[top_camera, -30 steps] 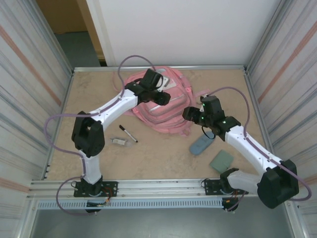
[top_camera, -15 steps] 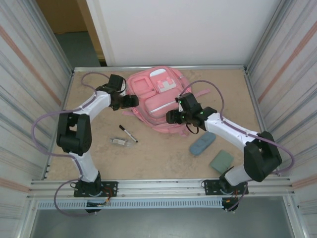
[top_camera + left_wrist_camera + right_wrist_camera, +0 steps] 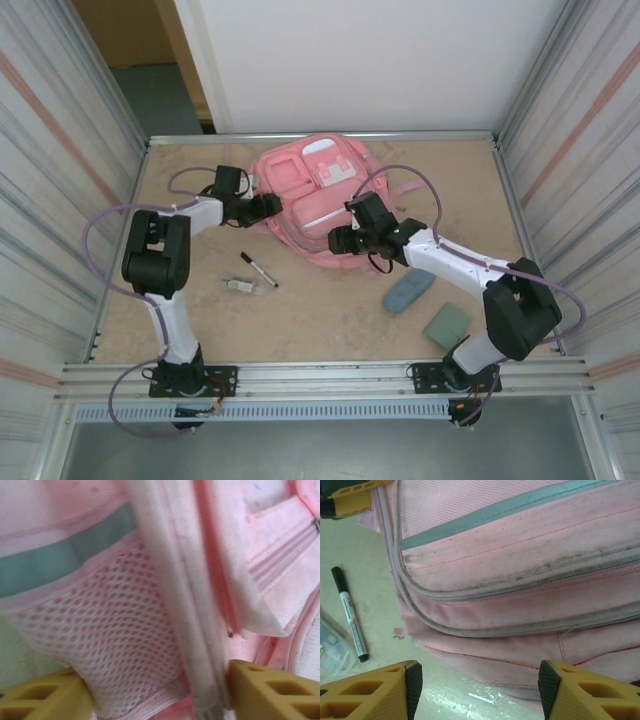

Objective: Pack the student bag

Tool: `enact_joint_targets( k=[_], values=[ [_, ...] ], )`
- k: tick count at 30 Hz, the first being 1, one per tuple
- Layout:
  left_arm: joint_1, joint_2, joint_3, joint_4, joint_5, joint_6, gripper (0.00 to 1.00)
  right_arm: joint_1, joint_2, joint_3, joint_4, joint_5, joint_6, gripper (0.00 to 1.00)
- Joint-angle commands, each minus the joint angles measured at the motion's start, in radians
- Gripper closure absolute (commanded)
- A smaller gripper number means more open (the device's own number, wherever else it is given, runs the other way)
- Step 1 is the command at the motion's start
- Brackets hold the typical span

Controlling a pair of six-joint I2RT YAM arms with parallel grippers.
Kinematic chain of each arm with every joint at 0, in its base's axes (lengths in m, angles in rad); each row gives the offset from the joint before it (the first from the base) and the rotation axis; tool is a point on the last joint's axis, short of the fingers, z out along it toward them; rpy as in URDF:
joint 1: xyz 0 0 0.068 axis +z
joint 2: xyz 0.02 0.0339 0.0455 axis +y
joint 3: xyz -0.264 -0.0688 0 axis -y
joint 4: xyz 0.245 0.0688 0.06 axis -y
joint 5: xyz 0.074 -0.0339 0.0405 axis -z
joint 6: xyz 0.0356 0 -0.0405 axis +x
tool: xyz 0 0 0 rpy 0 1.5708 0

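Student bag [image 3: 300, 185] lies just ahead of the right pincer [image 3: 480, 682], whose jaws stand open.

You have one pink fabric backpack [image 3: 320, 190], one white black-capped marker [image 3: 259, 270], one clear plastic packet [image 3: 240, 287], one blue-grey oblong pouch [image 3: 409, 291], one green square pad [image 3: 446, 325].

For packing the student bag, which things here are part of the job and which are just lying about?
In the job: pink backpack; left tool and right tool, both at it.
Lying about, untouched: marker, clear packet, blue-grey pencil case, green pad; probably waiting to be packed.
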Motion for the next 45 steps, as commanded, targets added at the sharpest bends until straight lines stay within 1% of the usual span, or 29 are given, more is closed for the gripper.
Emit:
enact_joint_targets(
  k=[1, 2, 4, 5, 7, 8, 13, 16, 17, 20, 22, 25, 27, 31, 34, 35, 37, 39, 41, 42, 43, 45],
  values=[
    [-0.005, 0.012, -0.007, 0.068, 0.078, -0.016, 0.53, 0.008, 0.028, -0.003, 0.031, 0.023, 0.010, 0.36],
    [-0.005, 0.004, -0.021, 0.073, 0.079, -0.015, 0.63, 0.006, 0.039, 0.002, 0.036, 0.016, 0.000, 0.36],
    [-0.005, -0.029, -0.048, 0.076, 0.075, -0.023, 0.77, 0.005, 0.076, 0.017, 0.036, 0.012, -0.031, 0.36],
    [-0.005, -0.055, -0.063, 0.070, 0.070, -0.027, 0.81, -0.006, 0.101, 0.029, 0.034, -0.001, -0.043, 0.38],
    [-0.005, -0.121, -0.094, 0.048, 0.058, -0.034, 0.87, -0.054, 0.152, 0.048, 0.035, -0.084, -0.047, 0.47],
    [-0.006, -0.155, -0.115, 0.041, 0.048, -0.040, 0.90, -0.077, 0.177, 0.052, 0.048, -0.114, -0.045, 0.49],
    [-0.020, -0.264, -0.195, 0.009, 0.010, -0.122, 0.98, -0.161, 0.272, 0.095, 0.098, -0.145, -0.065, 0.50],
    [-0.056, -0.332, -0.254, 0.053, -0.007, -0.213, 0.98, -0.201, 0.316, 0.125, 0.147, -0.164, -0.072, 0.51],
    [-0.072, -0.354, -0.276, 0.065, -0.024, -0.237, 0.98, -0.210, 0.329, 0.141, 0.157, -0.167, -0.085, 0.51],
    [-0.132, -0.417, -0.312, 0.057, -0.145, -0.316, 0.98, -0.239, 0.381, 0.202, 0.175, -0.174, -0.117, 0.52],
    [-0.163, -0.440, -0.332, 0.055, -0.186, -0.367, 0.98, -0.260, 0.400, 0.225, 0.198, -0.185, -0.124, 0.52],
    [-0.175, -0.459, -0.371, 0.077, -0.202, -0.438, 0.98, -0.278, 0.361, 0.216, 0.225, -0.187, -0.131, 0.52],
    [-0.174, -0.468, -0.392, 0.091, -0.219, -0.469, 1.00, -0.274, 0.276, 0.138, 0.289, -0.175, -0.146, 0.51],
    [-0.173, -0.483, -0.391, 0.073, -0.214, -0.497, 1.00, -0.229, 0.069, -0.074, 0.432, -0.151, -0.186, 0.47],
    [-0.178, -0.488, -0.400, 0.097, -0.203, -0.540, 1.00, -0.168, -0.065, -0.204, 0.516, -0.184, -0.222, 0.47],
    [-0.176, -0.486, -0.400, 0.112, -0.195, -0.551, 1.00, -0.136, -0.106, -0.248, 0.543, -0.206, -0.256, 0.47],
    [-0.177, -0.472, -0.382, 0.127, -0.170, -0.555, 1.00, -0.062, -0.142, -0.302, 0.571, -0.263, -0.364, 0.46],
    [-0.181, -0.459, -0.361, 0.116, -0.156, -0.555, 1.00, 0.011, -0.144, -0.327, 0.578, -0.314, -0.449, 0.45],
    [-0.184, -0.449, -0.358, 0.133, -0.144, -0.577, 1.00, 0.063, -0.111, -0.339, 0.618, -0.356, -0.482, 0.46],
    [-0.185, -0.441, -0.360, 0.152, -0.123, -0.608, 1.00, 0.095, -0.085, -0.347, 0.660, -0.357, -0.506, 0.47],
    [-0.184, -0.432, -0.363, 0.178, -0.092, -0.636, 1.00, 0.127, -0.063, -0.358, 0.708, -0.334, -0.536, 0.48],
    [-0.186, -0.415, -0.357, 0.236, -0.022, -0.688, 1.00, 0.206, 0.007, -0.396, 0.868, -0.263, -0.647, 0.51]
  ],
)
